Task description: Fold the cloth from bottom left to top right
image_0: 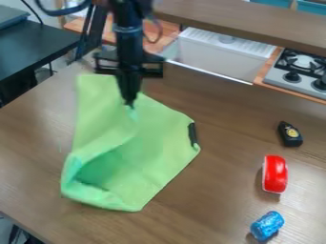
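Note:
The green cloth (pixel 159 157) lies on the left and middle of the wooden table, partly gathered, with a raised fold along its lower left side and a shaded hollow inside that fold. A dark strip sits on its right edge. The black gripper (pixel 130 102) points down over the cloth's upper part, its tip at the cloth where a small pale crease shows. It holds some of the fabric, raised off the table.
On the table's right side are a small black object (pixel 290 134), a red object (pixel 275 174) and a blue cylinder (pixel 267 225). Beyond the far edge stand a white sink (pixel 219 53) and a stove (pixel 298 74).

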Controlling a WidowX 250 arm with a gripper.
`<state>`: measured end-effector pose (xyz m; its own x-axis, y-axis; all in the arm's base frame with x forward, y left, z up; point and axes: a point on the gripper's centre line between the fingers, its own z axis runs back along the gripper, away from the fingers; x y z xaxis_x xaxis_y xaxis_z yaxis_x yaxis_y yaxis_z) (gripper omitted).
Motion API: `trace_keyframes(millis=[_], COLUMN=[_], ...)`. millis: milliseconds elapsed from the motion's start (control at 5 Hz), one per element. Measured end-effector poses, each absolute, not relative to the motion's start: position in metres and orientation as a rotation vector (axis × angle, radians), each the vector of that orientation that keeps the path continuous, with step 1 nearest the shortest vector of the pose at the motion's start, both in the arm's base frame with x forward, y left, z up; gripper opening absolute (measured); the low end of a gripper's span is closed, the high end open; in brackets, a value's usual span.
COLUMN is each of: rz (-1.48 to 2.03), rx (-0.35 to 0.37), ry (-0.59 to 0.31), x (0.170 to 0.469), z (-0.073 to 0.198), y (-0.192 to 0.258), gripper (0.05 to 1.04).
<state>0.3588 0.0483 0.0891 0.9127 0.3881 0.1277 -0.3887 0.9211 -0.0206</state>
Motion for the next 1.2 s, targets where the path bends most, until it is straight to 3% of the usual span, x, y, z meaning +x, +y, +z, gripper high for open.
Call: trace_keyframes(millis=[600, 800, 1200], rz=[0.404, 0.383, 0.361], rx=[0.005, 0.027, 0.036], ry=[-0.109, -0.101, -0.14], x=[0.388, 0.388, 0.392], z=[0.07, 0.066, 0.071], y=[-0.001, -0.011, -0.012], gripper=[0.076, 0.23, 0.802])
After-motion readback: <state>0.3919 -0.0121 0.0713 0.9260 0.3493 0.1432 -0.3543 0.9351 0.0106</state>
